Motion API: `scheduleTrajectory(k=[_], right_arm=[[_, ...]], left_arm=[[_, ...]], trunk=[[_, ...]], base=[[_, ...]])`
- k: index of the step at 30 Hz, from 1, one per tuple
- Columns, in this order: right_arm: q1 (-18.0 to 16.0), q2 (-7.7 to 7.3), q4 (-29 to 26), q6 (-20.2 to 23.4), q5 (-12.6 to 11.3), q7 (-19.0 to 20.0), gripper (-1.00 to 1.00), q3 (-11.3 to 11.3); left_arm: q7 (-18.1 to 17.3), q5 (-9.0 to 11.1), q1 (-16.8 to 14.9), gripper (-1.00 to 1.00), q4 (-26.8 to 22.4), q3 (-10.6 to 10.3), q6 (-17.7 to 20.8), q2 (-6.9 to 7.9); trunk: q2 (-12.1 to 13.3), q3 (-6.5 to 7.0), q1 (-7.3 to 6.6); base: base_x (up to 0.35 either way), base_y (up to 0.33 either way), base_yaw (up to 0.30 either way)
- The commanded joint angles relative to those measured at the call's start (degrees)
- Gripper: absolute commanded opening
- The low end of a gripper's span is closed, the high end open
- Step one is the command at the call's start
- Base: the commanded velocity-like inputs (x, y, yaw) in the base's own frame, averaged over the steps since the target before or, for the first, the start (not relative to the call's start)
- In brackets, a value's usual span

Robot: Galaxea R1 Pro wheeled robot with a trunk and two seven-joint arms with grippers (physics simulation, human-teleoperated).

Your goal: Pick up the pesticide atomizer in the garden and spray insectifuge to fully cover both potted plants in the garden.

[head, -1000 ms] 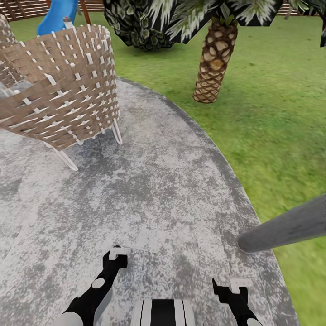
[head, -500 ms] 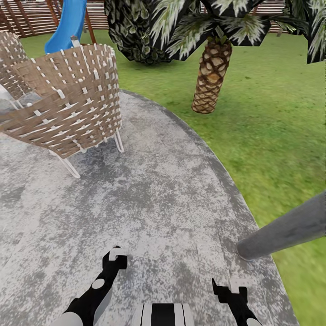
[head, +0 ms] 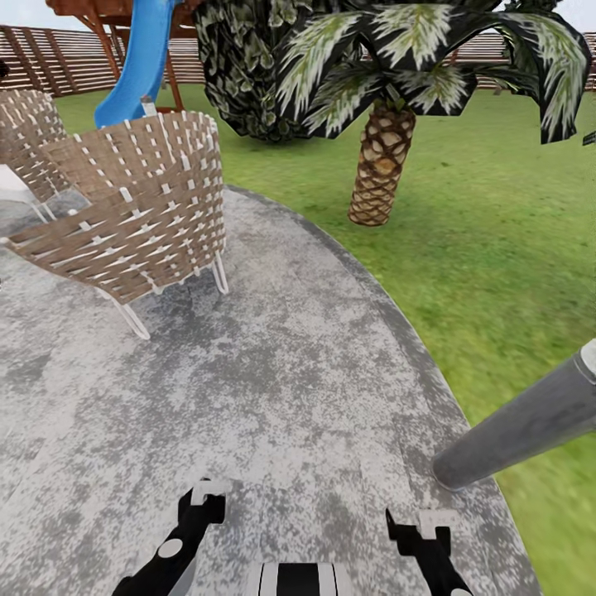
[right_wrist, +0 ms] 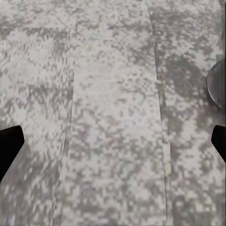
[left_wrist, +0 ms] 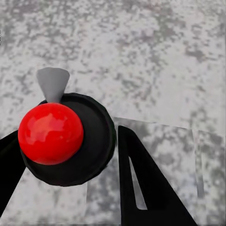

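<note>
Garden lawn (head: pixel 513 232) spreads green to the right and far side, bounded by a brown slatted fence (head: pixel 50 58) along the back. Grey round patio (head: pixel 273 372) takes up the near ground, its curved edge meeting the grass. Palm (head: pixel 379 165) stands on the lawn just off the patio edge, fronds overhead; a dark broad-leaved bush (head: pixel 240 74) sits behind it. Blue slide (head: pixel 136 62) on a wooden frame near the fence. Wicker chair (head: pixel 132 215) on thin white legs rests on the patio, at left. Grey pole (head: pixel 521 426) rises slanted from the patio's right edge. Left gripper (head: pixel 203 501) and right gripper (head: pixel 418 530) hang low over the paving, apart. Right wrist view: fingertips (right_wrist: pixel 9 146) spread wide, nothing between. Left wrist view: black fingers (left_wrist: pixel 150 188) parted, flanking a red ball (left_wrist: pixel 50 133) on a black disc (left_wrist: pixel 94 141); contact cannot be judged.
</note>
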Motion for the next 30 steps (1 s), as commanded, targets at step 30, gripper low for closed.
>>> scheduleTrajectory(k=[30], right_arm=[[0.4, 0.05, 5.6, -0.4, 0.0, -0.2, 1.0, 0.1]], left_arm=[[0.6, 0.7, 1.3, -1.0, 3.9, -0.1, -0.2, 0.84]], trunk=[[8.9, 8.27, -5.05]], base=[[0.0, 0.0, 0.0]])
